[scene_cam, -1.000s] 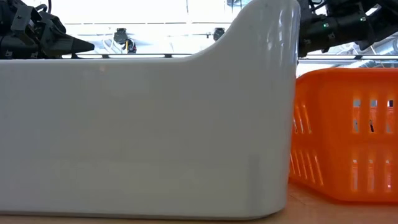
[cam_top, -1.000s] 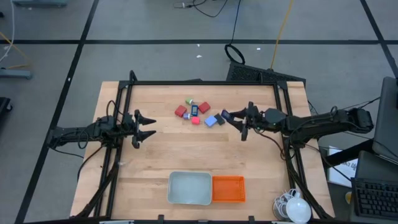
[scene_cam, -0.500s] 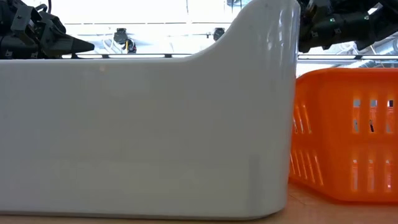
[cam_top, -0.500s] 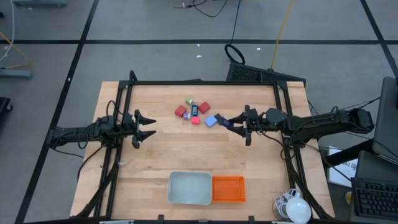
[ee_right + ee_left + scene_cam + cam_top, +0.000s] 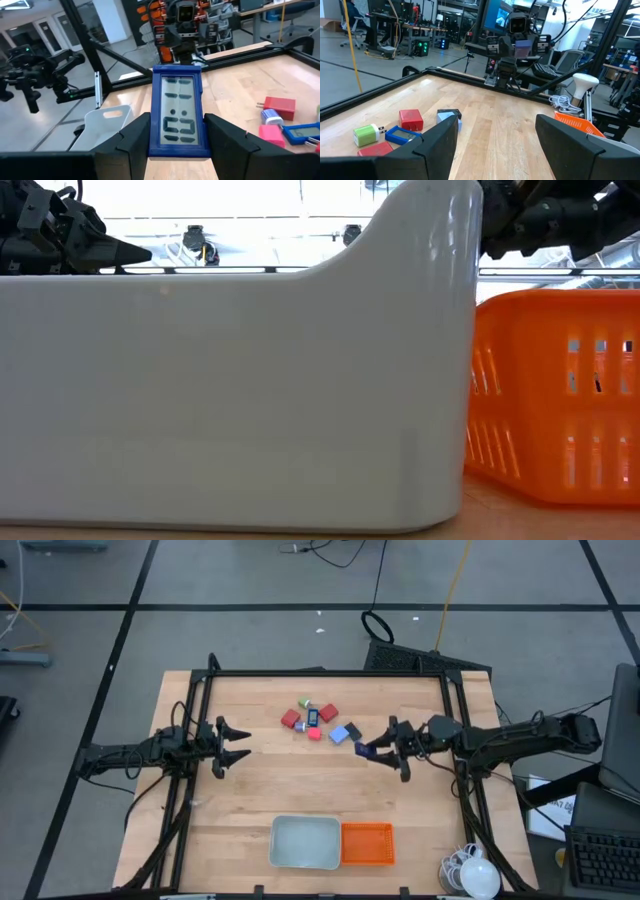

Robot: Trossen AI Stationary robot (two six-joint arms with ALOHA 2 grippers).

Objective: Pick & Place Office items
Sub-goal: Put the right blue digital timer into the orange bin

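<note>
High view: we see a pale wood-plank desk in a black frame. Small blocky office items cluster at 12 o'clock of centre. The right tool, arm stretched in from 3 o'clock, grips a flat blue-framed display piece just at 4 o'clock of the cluster. The left tool waits at 9 o'clock, fingers spread. A smooth grey tray and orange mesh basket sit at 6 o'clock.

Low view: glossy tray wall and basket mesh fill it.

Left wrist view: red, green and blue blocks lie on the wood.

Right wrist view: the rectangular piece stands clamped between dark fingers, long axis pointing away from the wrist, screen facing the camera.
</note>
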